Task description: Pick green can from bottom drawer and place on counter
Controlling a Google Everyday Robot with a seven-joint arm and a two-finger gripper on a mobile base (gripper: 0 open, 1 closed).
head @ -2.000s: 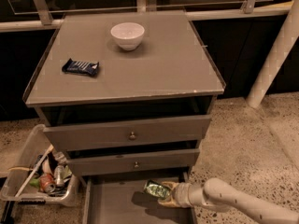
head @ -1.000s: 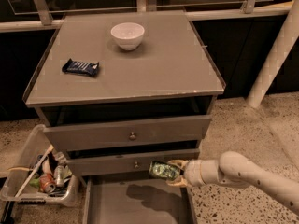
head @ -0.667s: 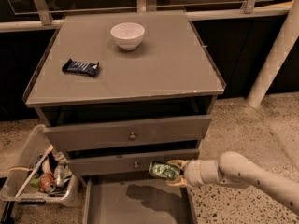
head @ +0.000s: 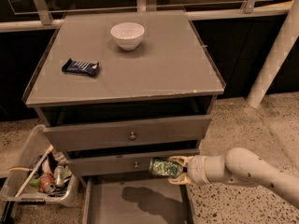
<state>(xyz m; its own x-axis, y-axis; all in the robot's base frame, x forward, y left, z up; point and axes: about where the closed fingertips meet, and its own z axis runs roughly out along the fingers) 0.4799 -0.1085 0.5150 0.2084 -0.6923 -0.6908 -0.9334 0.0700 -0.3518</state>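
Observation:
The green can (head: pixel 163 167), shiny and mottled, lies sideways in my gripper (head: pixel 176 169), which is shut on it. I hold it in the air above the right part of the open bottom drawer (head: pixel 135 203), level with the front of the lower knobbed drawer. My pale arm (head: pixel 243 169) reaches in from the right. The counter (head: pixel 154 64) is the flat grey-brown cabinet top well above the can.
A white bowl (head: pixel 127 35) and a dark snack bar (head: pixel 80 67) sit on the counter. Two knobbed drawers (head: pixel 132 135) stick out slightly. A clear bin (head: pixel 39 176) with cans and trash stands on the floor at left. A white post (head: pixel 275 55) stands at right.
The can has risen out of the bottom drawer with my gripper and now hangs in front of the lower knobbed drawer. The arm has lifted with it.

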